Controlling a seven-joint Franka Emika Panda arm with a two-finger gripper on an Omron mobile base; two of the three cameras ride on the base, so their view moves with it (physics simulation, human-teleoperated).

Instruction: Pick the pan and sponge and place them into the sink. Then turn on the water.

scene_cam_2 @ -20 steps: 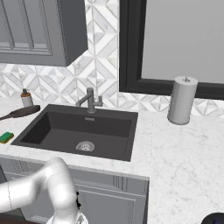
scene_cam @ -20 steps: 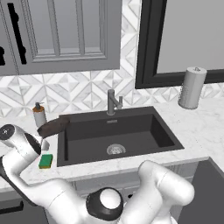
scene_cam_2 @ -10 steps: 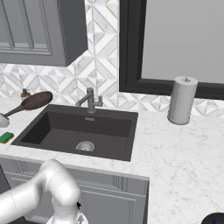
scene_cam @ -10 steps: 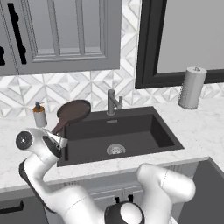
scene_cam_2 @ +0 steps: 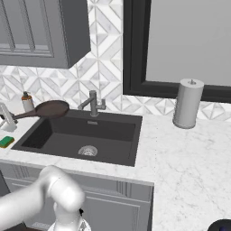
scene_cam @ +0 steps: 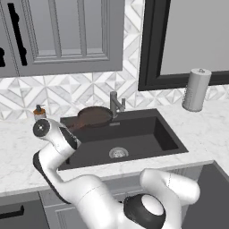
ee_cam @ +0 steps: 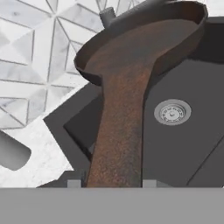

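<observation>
One gripper [ee_cam: 112, 183] pinching pan [ee_cam: 140, 43] handle over sink [ee_cam: 183, 144], sponge [scene_cam_2: 6, 141] in right base view

arm [scene_cam: 94, 197]: white, rounded links | joints: dark round caps

Fingers [ee_cam: 112, 183] clamped (arm raised)

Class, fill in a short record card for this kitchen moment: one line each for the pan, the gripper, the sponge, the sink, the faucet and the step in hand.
pan: pan held by its handle, lifted over the sink's back left corner
gripper: gripper shut on the pan's handle
sponge: sponge on the counter left of the sink
sink: sink holds nothing yet, drain bare
faucet: faucet shows no water
step in hand: carrying the pan to the sink
</observation>
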